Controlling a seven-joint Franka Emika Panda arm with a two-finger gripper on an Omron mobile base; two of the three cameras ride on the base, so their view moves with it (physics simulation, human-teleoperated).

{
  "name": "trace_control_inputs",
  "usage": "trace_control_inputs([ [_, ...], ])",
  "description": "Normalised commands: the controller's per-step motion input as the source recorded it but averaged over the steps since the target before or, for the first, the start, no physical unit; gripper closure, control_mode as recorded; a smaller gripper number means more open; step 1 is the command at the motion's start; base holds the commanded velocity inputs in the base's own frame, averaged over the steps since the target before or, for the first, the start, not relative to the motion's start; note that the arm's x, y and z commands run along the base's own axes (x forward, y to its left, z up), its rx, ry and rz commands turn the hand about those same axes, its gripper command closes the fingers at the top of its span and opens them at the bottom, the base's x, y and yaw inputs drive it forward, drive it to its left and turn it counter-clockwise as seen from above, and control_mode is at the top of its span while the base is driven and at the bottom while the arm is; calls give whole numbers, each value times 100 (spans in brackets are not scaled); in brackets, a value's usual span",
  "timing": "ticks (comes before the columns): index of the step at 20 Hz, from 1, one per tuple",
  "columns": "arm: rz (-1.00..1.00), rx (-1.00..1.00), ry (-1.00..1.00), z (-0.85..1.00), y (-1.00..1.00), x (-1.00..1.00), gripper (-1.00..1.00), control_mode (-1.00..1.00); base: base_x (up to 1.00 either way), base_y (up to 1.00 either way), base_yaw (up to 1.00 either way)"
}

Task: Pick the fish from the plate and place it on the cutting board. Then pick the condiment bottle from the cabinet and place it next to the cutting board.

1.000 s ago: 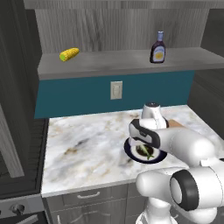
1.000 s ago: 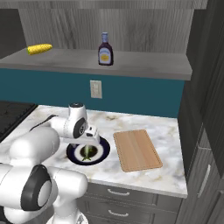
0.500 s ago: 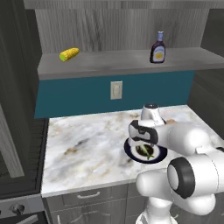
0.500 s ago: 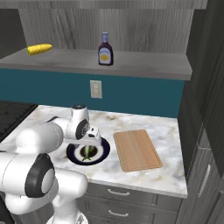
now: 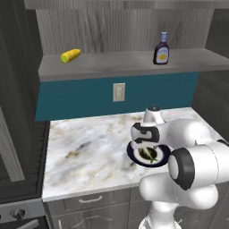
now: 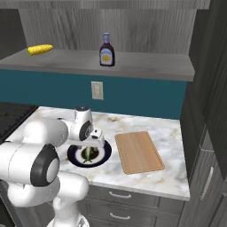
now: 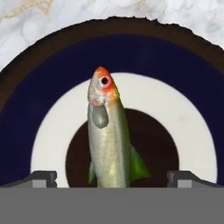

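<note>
Directly beneath the spread, empty end effector, the slender greenish-silver fish lies on the round navy-rimmed plate on the marble surface, its long axis running between the fingertips, crosswise to their closing line

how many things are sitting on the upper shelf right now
2. A yellow corn cob lies toward the left end of the shelf, and the condiment bottle stands upright toward the right. Nothing else shows there in either base view.
</note>
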Motion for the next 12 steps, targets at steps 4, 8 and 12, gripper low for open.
trace_control_inputs([
  [4, 0, 0, 0, -31, 0, 7, -100, -100, 0, 0, 0],
  [8, 0, 0, 0, -25, 0, 11, -100, -100, 0, 0, 0],
  [12, 0, 0, 0, -20, 0, 12, -100, -100, 0, 0, 0],
])
